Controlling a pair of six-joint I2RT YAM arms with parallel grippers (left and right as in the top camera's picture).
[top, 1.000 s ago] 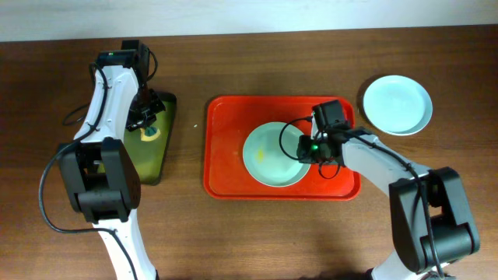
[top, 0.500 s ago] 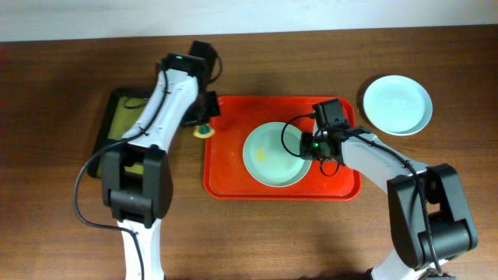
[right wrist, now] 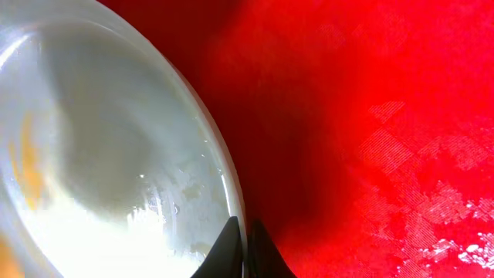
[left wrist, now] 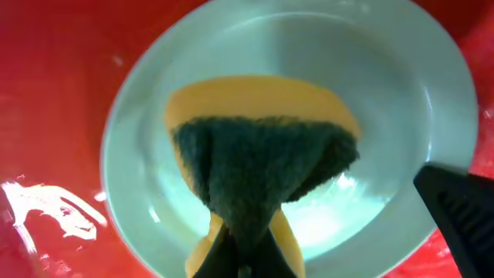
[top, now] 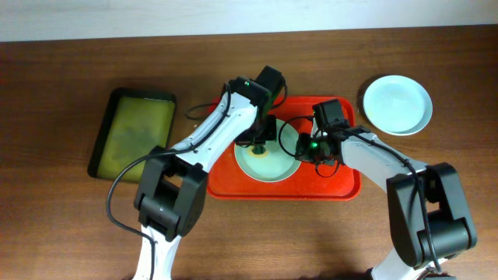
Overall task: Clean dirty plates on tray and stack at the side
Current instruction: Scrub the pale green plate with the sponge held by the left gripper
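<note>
A pale mint plate (top: 282,159) lies on the red tray (top: 222,167); it also shows in the left wrist view (left wrist: 386,100) and the right wrist view (right wrist: 100,154), with a faint yellow smear at its left. My left gripper (top: 260,144) is shut on a yellow-and-green sponge (left wrist: 262,166) held over the plate's middle. My right gripper (top: 309,148) is shut on the plate's right rim (right wrist: 241,232). Another pale plate (top: 397,104) sits on the table, right of the tray.
A dark olive-green tray (top: 132,132) lies at the left of the brown table. My two arms come close together over the red tray.
My left arm has swung right from the green tray, carrying the sponge, and now holds it over the plate. My right gripper has stayed on the plate's rim.
</note>
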